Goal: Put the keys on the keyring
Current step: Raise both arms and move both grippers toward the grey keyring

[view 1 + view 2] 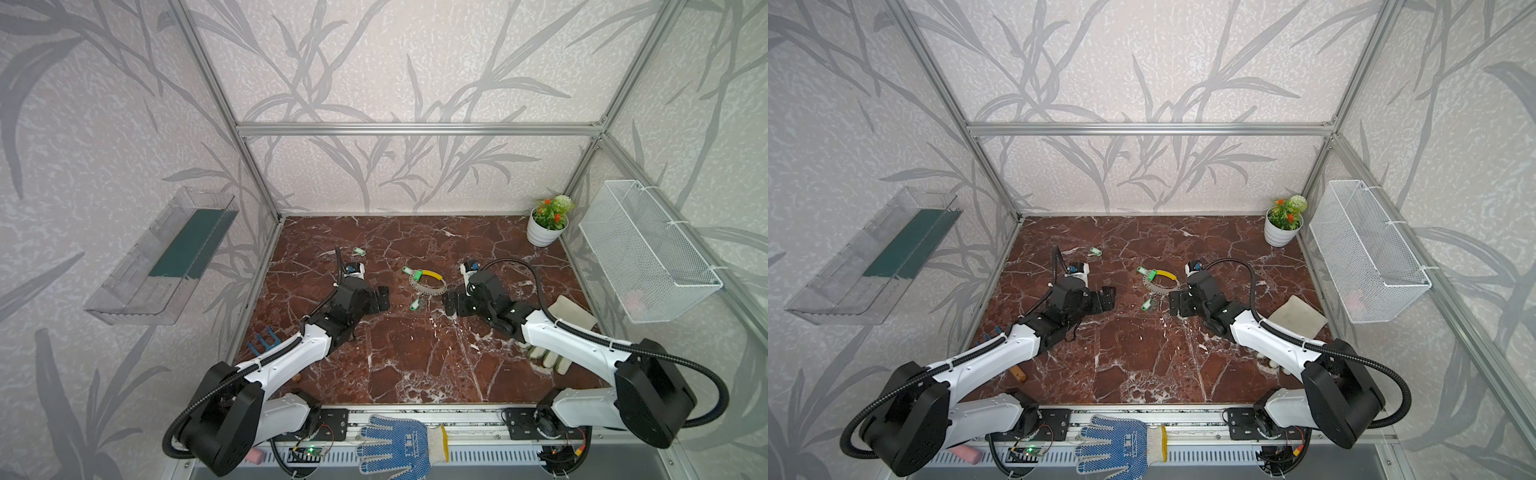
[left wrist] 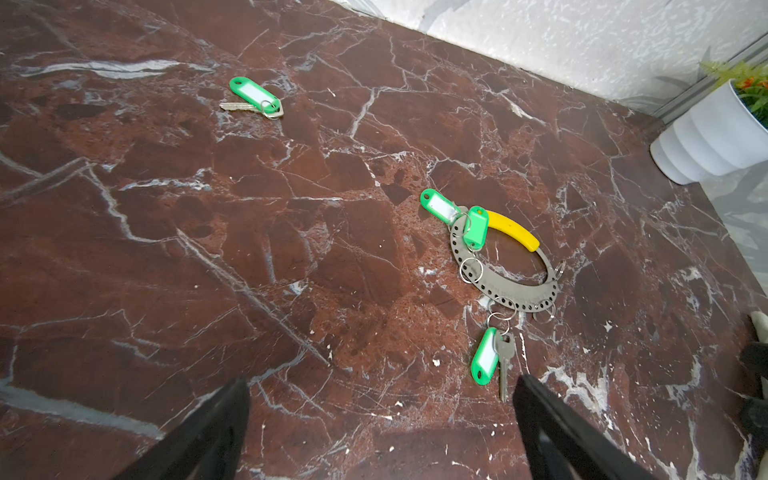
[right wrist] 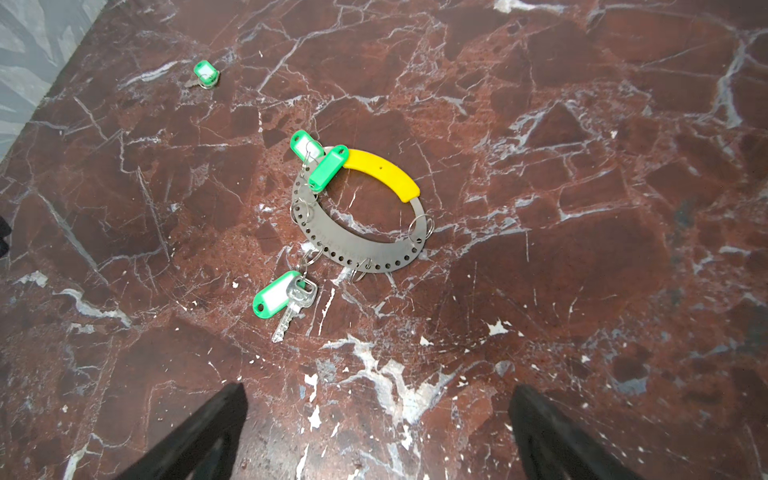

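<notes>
The keyring (image 1: pixel 428 283) lies flat on the surface (image 1: pixel 415 357), with a white plant pot (image 1: pixel 543 233) well behind it and a beige cloth (image 1: pixel 577 312) to its right. Three keys (image 2: pixel 484 356) touch its band; a fourth key (image 1: pixel 359 251) lies apart, behind-left. The left pincer (image 1: pixel 384 300) and right pincer (image 1: pixel 448 303) flank it, both spread and empty.

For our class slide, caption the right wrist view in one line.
Open right pincer faces the keyring, three green-tagged keys at its band, a fourth key apart on the marble table.
</notes>
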Tool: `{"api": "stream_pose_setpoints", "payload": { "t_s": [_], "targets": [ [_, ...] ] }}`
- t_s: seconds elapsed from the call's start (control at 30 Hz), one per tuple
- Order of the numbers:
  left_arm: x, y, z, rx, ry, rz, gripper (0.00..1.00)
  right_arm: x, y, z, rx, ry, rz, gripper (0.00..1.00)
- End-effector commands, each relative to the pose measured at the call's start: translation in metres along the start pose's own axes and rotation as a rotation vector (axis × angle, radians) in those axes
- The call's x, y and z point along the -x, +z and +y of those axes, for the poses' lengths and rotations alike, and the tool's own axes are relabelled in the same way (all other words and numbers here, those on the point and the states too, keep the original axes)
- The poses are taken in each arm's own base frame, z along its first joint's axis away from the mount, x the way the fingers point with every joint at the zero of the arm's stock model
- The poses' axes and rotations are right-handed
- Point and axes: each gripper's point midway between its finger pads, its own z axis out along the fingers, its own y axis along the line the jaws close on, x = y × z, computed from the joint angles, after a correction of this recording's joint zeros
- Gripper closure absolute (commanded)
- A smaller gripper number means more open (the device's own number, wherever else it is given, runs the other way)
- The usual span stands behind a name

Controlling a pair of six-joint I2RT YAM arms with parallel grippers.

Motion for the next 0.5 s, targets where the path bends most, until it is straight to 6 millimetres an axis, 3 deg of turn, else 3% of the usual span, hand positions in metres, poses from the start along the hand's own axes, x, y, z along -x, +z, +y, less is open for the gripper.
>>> {"api": "stream_pose_setpoints", "payload": {
  "t_s": [0.0, 0.13, 0.2, 0.4, 0.47],
  "targets": [
    [0.007, -0.005, -0.008, -0.035, 0.015, -0.023, 0.01, -0.003, 0.003, 0.010, 0.022, -0.012, 0.022, 0.01],
    [0.011, -0.011, -0.003, -0.009, 0.014, -0.048, 0.01, -0.006, 0.005, 0.014, 0.000, -0.067, 0.022, 0.03],
    [0.013, -0.015, -0.002, -0.014, 0.015, -0.066, 0.01, -0.006, 0.007, 0.015, -0.006, -0.083, 0.024, 0.09],
    [0.018, -0.025, 0.003, -0.004, 0.016, -0.115, 0.01, -0.007, 0.019, 0.021, -0.003, -0.092, 0.068, 0.46],
    [0.019, -0.026, 0.004, 0.002, 0.014, -0.124, 0.01, -0.007, 0.023, 0.022, -0.006, -0.089, 0.079, 0.50]
  ]
}}
